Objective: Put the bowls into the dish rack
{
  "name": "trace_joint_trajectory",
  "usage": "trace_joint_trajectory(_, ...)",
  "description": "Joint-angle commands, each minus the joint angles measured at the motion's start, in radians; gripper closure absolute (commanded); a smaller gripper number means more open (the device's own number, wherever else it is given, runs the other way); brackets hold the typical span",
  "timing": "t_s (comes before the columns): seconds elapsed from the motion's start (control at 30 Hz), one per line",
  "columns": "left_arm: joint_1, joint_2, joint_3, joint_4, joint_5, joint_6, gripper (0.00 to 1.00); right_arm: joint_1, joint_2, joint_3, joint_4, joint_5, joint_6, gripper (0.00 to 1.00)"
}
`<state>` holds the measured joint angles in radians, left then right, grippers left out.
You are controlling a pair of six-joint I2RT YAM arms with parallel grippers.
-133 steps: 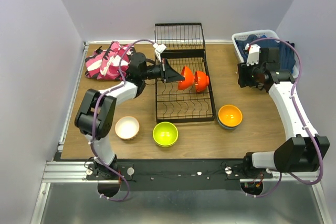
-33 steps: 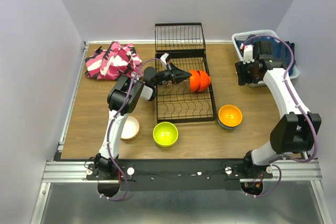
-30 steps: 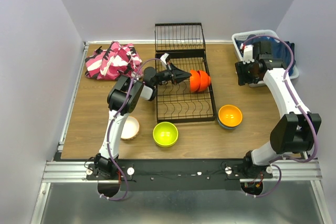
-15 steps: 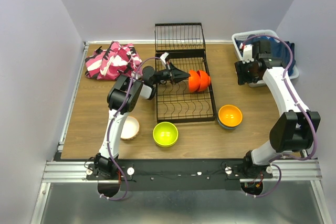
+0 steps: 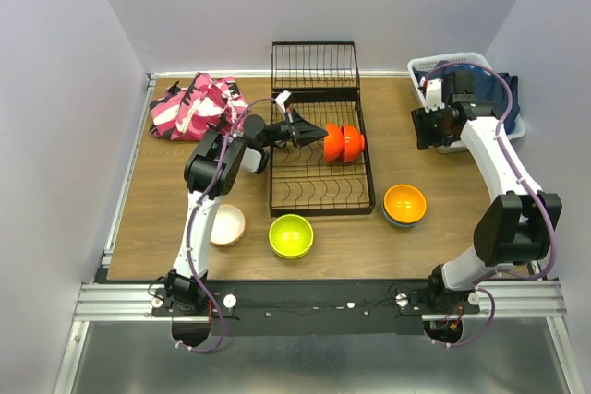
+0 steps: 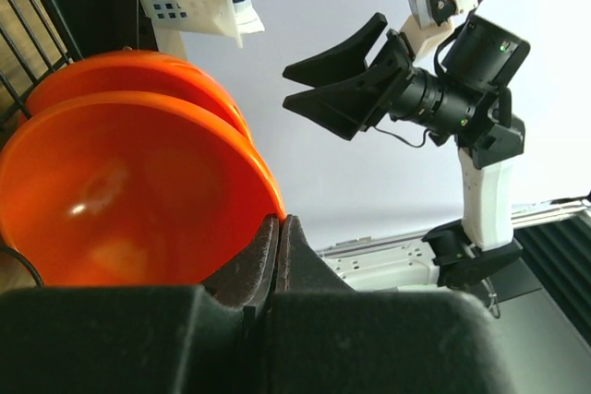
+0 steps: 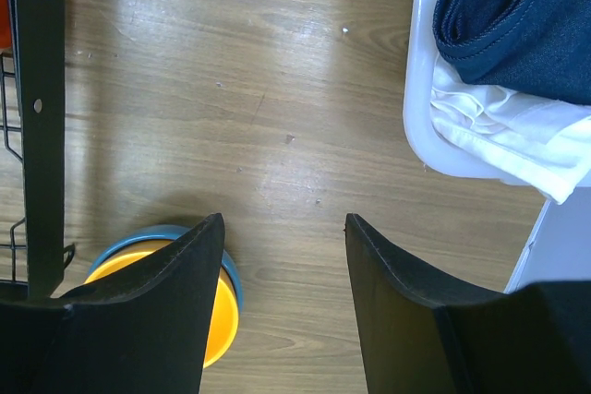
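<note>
"Red-orange bowls (image 5: 334,142), where do they stand?"

"Both are on edge among the tines of the dish rack (image 5: 323,186), at the middle of the worktop (image 5: 166,200) toward its far edge. The left end effector (image 6: 277,226) is closed almost fully, pinching the rim of the near red-orange bowl (image 6: 120,200). The second red-orange bowl (image 6: 129,66) sits just behind it."

"And the risk?"

"If the fingers let go before that rim sits between tines, I'd expect it to tip or roll. Pulling back while clamped would drag it out."

"The other arm?"

"Right end effector (image 7: 282,302) gapes wide, empty, beside the white laundry basket (image 7: 420,89) near the far right corner."
</note>
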<state>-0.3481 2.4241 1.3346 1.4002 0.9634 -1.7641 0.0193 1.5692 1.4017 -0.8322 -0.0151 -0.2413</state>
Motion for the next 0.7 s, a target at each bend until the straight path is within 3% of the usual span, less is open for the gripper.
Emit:
trace_joint_trajectory(0.0,0.027,-0.022,-0.074,-0.078,0.047,0.148,0.91,0.01,-0.001,0.022,0.008,0.0,-0.006,0.37)
trace_joint_trajectory(0.13,0.027,-0.085,-0.13,-0.19,0.028,0.26,0.89,0.01,-0.018,0.01,0.01,-0.002,-0.004,0.37)
trace_joint_trajectory(0.27,0.027,-0.167,-0.187,-0.283,-0.006,0.336,1.0,0.01,-0.032,0.002,0.01,-0.006,-0.001,0.37)
trace_joint_trajectory(0.4,0.027,-0.207,-0.212,-0.303,-0.011,0.354,1.0,0.01,-0.041,-0.003,0.015,-0.006,-0.001,0.37)
trace_joint_trajectory(0.67,0.028,-0.235,-0.219,-0.063,0.012,0.189,1.0,0.01,-0.051,-0.012,0.018,-0.019,0.005,0.37)
